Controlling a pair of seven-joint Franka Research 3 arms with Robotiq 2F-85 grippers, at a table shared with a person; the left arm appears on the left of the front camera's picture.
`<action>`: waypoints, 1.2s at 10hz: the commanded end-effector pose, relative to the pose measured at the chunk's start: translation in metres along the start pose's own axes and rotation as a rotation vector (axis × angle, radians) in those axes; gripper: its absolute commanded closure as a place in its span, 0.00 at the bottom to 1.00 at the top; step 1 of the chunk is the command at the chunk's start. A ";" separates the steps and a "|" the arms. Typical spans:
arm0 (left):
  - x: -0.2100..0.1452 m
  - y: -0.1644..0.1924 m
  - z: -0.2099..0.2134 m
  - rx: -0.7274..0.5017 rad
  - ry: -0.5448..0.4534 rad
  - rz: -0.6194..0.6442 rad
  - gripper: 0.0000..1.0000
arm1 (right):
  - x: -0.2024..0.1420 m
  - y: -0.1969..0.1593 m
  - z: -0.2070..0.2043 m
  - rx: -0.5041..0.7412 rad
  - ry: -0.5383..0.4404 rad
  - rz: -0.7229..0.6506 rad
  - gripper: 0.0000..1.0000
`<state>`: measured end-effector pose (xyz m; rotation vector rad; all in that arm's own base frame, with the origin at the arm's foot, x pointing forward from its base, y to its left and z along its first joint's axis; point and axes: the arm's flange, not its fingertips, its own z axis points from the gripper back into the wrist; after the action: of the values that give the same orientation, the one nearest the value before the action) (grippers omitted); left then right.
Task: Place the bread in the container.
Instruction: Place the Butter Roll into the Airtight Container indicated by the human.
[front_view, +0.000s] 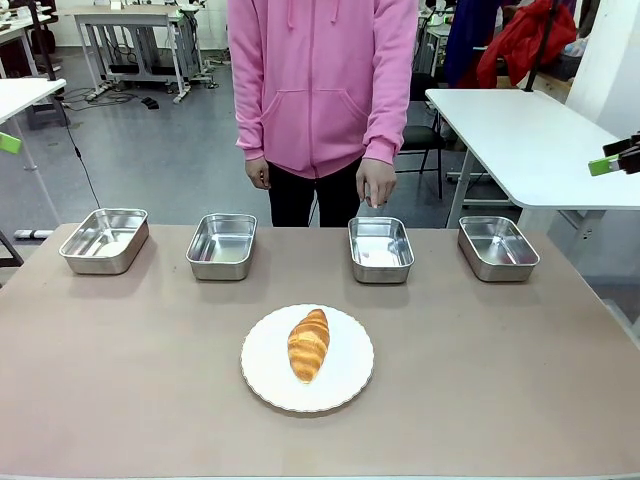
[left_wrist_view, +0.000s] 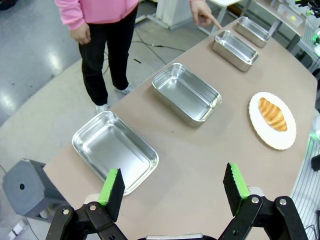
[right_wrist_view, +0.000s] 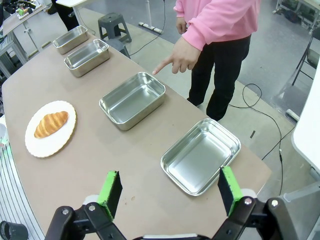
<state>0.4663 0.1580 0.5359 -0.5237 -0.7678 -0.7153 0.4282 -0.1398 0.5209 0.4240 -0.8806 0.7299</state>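
Now | bread (front_view: 308, 344) on plate (front_view: 347, 366), central | container (front_view: 380, 250) near table (front_view: 120, 380) far edge

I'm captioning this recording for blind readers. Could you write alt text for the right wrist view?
A person's hand points at the second-nearest tray of four steel ones in a row on a table. A croissant lies on a white plate, and the open right gripper frames the foreground.

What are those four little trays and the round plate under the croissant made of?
Trays: metal, probably stainless steel. The finish is polished, with mirror-like reflections and bright glints on the walls and rolled rims. Plate: plain white with a matte look and a faintly ridged edge. It may be paper or plastic, or perhaps ceramic; the look leaves it open.
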 end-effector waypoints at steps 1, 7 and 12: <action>0.000 0.000 0.001 -0.002 -0.004 -0.011 0.00 | 0.001 0.000 -0.001 -0.001 -0.014 0.002 0.00; 0.000 0.000 0.001 -0.002 -0.004 -0.011 0.00 | 0.001 0.000 -0.001 -0.001 -0.014 0.002 0.00; 0.000 0.000 0.001 -0.002 -0.004 -0.011 0.00 | 0.001 0.000 -0.001 -0.001 -0.014 0.002 0.00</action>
<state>0.4663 0.1580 0.5359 -0.5237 -0.7678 -0.7153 0.4282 -0.1398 0.5209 0.4240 -0.8806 0.7299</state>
